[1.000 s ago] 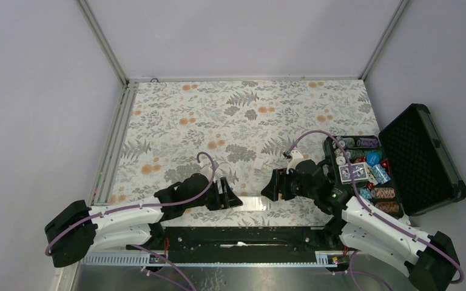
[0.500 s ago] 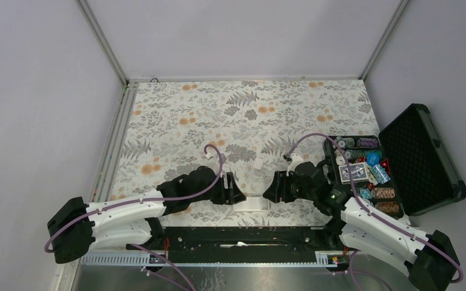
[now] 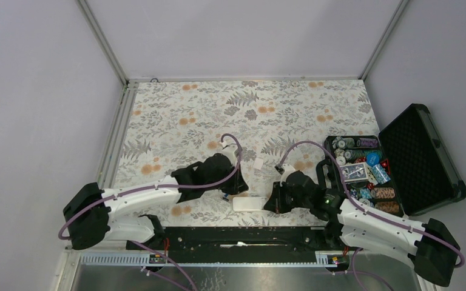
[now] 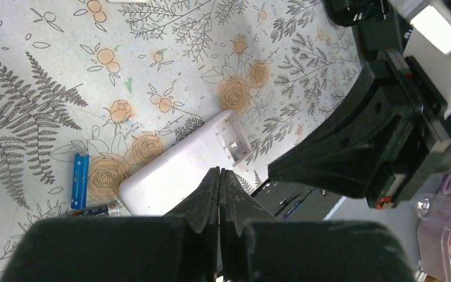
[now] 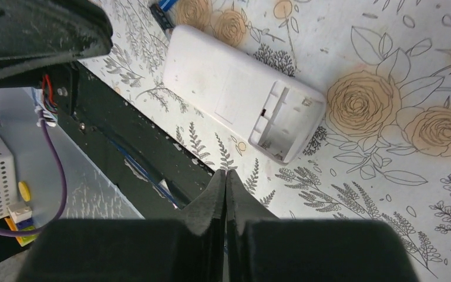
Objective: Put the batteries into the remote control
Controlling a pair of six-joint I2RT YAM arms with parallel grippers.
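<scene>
Lying back-up on the floral tablecloth (image 3: 218, 115), the remote control (image 3: 248, 202) is sitting at the near edge between the two arms, its long axis running left to right. Both the left gripper (image 4: 218, 172) and the right gripper (image 5: 226, 174) are hovering pinched shut, carrying nothing. The open battery bay (image 5: 282, 126) is facing the right gripper and looking empty. The batteries (image 4: 80, 180) are resting just beside the remote's left end, nearer the left gripper, so that one is probably best placed to fetch them.

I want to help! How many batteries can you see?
2. Both lie on the tablecloth by the remote: one bright blue battery, one shadowed battery nearer it. Others may be hidden.
</scene>
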